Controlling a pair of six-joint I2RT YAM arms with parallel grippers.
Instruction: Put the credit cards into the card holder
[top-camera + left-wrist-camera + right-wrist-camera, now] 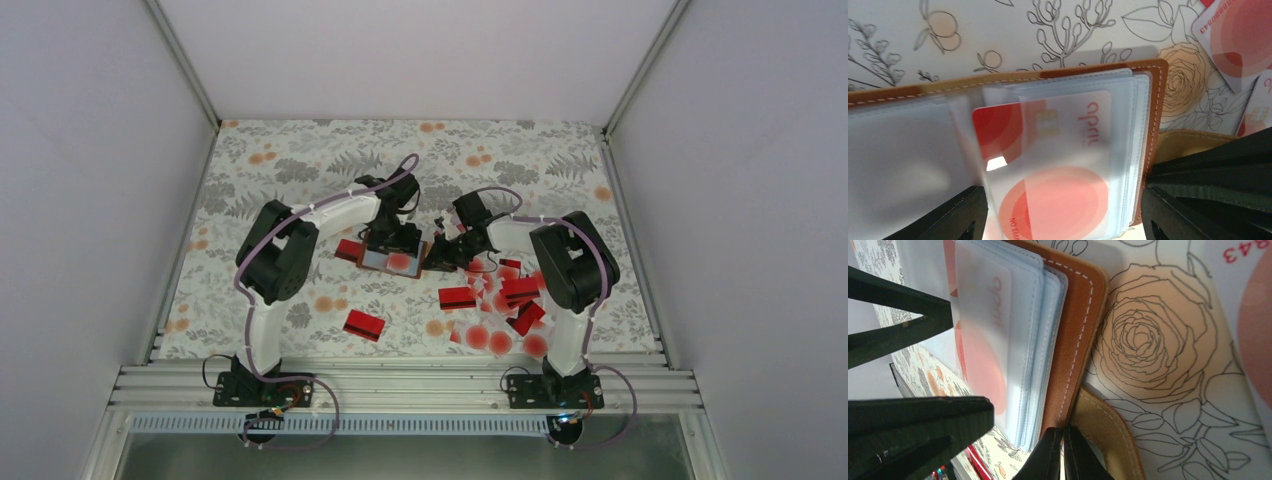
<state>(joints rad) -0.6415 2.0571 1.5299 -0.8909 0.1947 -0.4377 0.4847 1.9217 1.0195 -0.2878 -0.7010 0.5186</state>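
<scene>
White walls (90,200) box in a bench (300,160) covered with a flower print. From above, the left gripper (392,236) hides the far part of the holder (392,261). The right gripper (443,256) is a small dark shape at the holder's right end, too small to read there. Several loose cards (520,290) overlap near the right arm (575,265), which covers some of them; one red card (364,325) lies alone nearer the left base. The holder sits open and face up, mid-bench between the grippers, its long axis running left to right with a slight tilt. Its cover is brown leather with pale stitching, and inside are stacked cloudy clear sleeves (1135,125). The top sleeve holds a whitish card (1063,145) with a big red dot and a chip. Its long axis runs across the holder's, and its near end is cut off by the lower edge of the left wrist view. The holder's left half is blurred and runs out of that view. The left gripper's fingers (955,215) stand wide apart, one on each side of the sleeves; whether they touch them I cannot tell. The right gripper's fingers (1053,455) are pressed together, tips at the corner where the brown cover meets a tan flap (1103,435); whether they pinch anything is unclear.
</scene>
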